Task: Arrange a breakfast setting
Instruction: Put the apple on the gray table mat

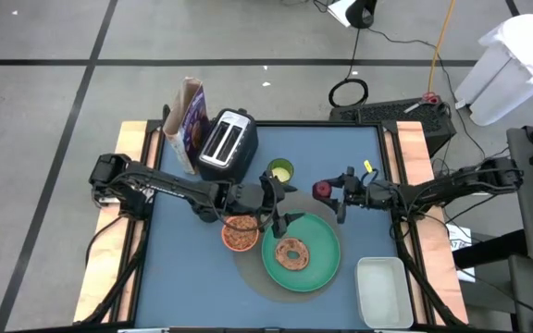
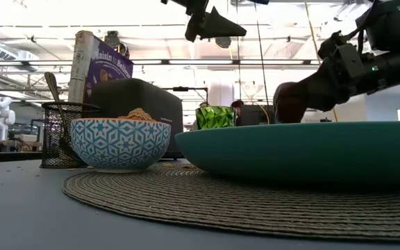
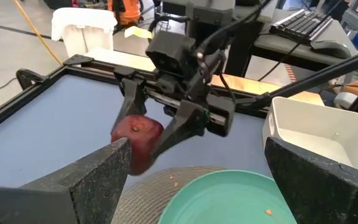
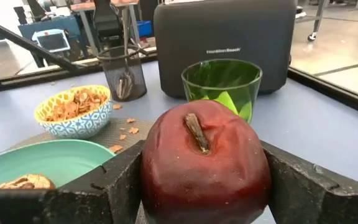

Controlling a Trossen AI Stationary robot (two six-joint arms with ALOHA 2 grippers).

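Nearest the lens, the dark-red apple (image 4: 205,163) is sitting clamped between the two fingers of your right hand (image 1: 340,195), stem up, held above the blue bench (image 1: 359,153) just beside the green plate (image 1: 320,270). Your left hand (image 1: 282,205) is hovering over the plate's far edge with its fingers spread and gripping nothing, close to the orange bowl (image 1: 240,236) of cereal.

The bagel (image 1: 292,252) is lying on the plate, the bowl is resting on the woven mat (image 2: 255,201) touching the plate's side, and the purple cereal box (image 1: 192,118) is standing by the toaster (image 1: 227,144). A spoon handle (image 2: 53,86) is sticking out of the mesh cup (image 2: 62,132); the green glass (image 1: 280,171) is standing near the toaster.

You are probably carrying the apple toward the plate. Keep it level and bring it down on the bare part beside the bagel, low before you release, since it is likely to roll. Watch the left hand, which is crowding that same space.
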